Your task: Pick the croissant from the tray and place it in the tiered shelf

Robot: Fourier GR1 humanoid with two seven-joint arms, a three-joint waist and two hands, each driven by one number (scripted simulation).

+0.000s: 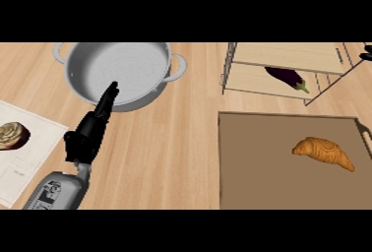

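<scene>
From the head view, the croissant (324, 152) lies on the brown tray (262, 172) at the right of the desk (174, 147), the tiered shelf (283, 64) beyond it holding an eggplant (286, 78), while the left hand (93, 129) hangs released, fingers straight toward the pot (120, 69).

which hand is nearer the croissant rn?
The left hand shows, across the counter to the left of the croissant, which lies on the tray. The right hand is partly in view at the upper right edge, and is nearer.
</scene>
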